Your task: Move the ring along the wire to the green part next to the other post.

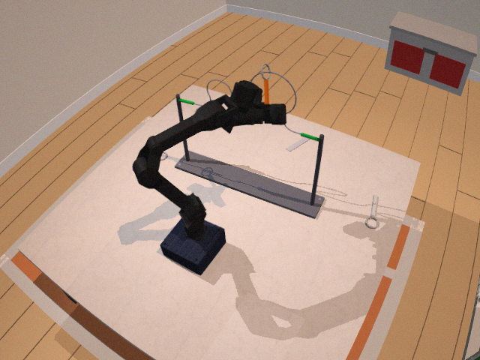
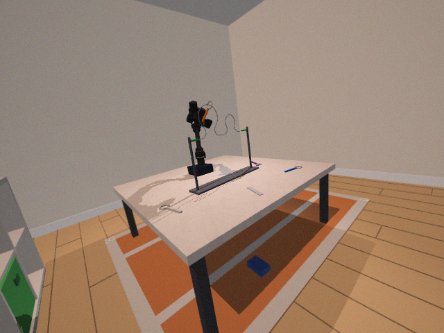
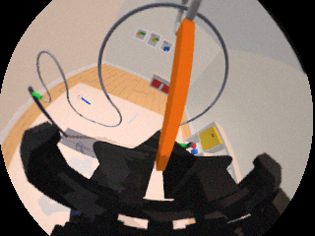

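Note:
The orange handle (image 1: 266,91) (image 2: 205,115) (image 3: 179,88) is held by its lower end in my shut gripper (image 1: 266,105) (image 3: 160,164). Its ring (image 1: 265,64) is above, around the top of the wire's large loop; I cannot tell whether ring and wire touch. The thin grey wire (image 1: 295,97) (image 2: 217,116) (image 3: 99,64) also has a smaller bend towards the left post (image 1: 181,116) in the top view. One green part (image 1: 186,101) (image 2: 244,130) is beside that post, the other green part (image 1: 310,136) (image 2: 194,140) beside the right post (image 1: 316,170).
The posts stand on a dark base plate (image 1: 247,181). A white-handled ring (image 1: 374,205) (image 2: 173,209), a pale strip (image 1: 298,144) (image 2: 254,190), a blue-handled ring (image 2: 291,169) and a purple-handled ring (image 2: 254,163) lie on the table. The large loop surrounds the space around the handle in the wrist view.

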Robot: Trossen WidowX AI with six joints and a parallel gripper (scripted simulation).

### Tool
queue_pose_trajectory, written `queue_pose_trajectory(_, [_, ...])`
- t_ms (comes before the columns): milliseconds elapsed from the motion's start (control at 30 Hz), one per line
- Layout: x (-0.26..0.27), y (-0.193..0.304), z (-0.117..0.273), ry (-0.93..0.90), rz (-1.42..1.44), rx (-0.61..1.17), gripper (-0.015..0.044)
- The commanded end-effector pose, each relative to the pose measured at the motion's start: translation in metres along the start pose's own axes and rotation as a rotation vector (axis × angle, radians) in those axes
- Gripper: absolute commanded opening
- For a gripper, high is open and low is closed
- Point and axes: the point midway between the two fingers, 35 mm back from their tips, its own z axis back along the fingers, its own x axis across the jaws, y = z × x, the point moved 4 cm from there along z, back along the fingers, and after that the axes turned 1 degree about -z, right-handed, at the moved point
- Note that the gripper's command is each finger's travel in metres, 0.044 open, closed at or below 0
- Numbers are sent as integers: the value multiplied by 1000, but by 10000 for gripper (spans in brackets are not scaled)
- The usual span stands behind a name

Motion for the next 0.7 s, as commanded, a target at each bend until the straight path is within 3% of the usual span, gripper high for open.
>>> queue_pose_trajectory(0, [0, 1, 0, 25, 41, -4, -150])
queue_pose_trajectory(667, [-5, 2, 0, 148, 256, -36, -150])
